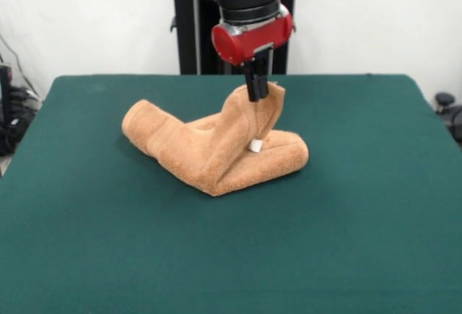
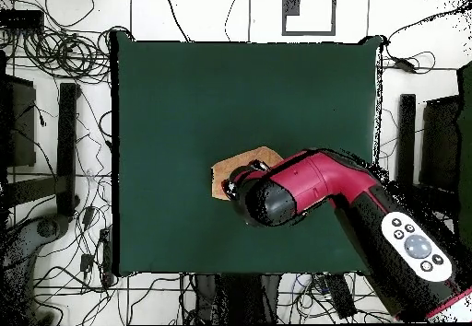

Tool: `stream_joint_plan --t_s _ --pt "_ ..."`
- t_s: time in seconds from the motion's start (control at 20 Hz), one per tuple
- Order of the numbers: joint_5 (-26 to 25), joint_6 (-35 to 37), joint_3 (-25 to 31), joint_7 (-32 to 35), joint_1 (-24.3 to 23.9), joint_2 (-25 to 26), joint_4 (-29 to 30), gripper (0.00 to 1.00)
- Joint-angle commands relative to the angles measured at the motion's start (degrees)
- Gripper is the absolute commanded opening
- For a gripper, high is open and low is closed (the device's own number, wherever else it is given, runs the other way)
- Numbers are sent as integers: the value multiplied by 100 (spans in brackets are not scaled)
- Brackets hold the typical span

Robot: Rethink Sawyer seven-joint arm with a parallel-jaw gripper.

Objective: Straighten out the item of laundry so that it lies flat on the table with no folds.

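The jaws (image 1: 258,92) pinch a raised corner of the towel (image 1: 209,151), which lies bunched and folded on the green tabletop (image 1: 346,227), tag (image 1: 255,146) showing.

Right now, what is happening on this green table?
The robot's gripper is pinching the orange-tan towel at one raised part and holding that part up above the table. The rest of the towel lies bunched and folded on the green cloth, and its small white tag shows just below the lifted part. The towel is not flat yet. From overhead, the arm covers most of the towel.
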Motion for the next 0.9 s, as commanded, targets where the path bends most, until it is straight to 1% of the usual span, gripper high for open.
stream_joint_plan --t_s 0.05,0.15,0.25,0.35,0.4,0.45,0.55,0.75,0.8,0.9 --pt "201 -177 -339 121 99 64 -311 0" --pt "210 -195 -289 -57 100 224 -270 0" --pt "222 -83 -112 -678 39 657 -229 0" --pt "108 75 67 -1428 36 992 -254 0" --pt "46 163 34 -1559 76 1057 -290 0" --pt "-55 8 30 -1446 63 987 -204 0" --pt "-78 -46 -9 -1319 53 1012 -193 0" --pt "-233 -448 -145 -532 94 662 -110 0" --pt "-274 -547 -165 -367 102 616 -86 100" --pt "-245 -541 -130 -425 69 654 -93 100"
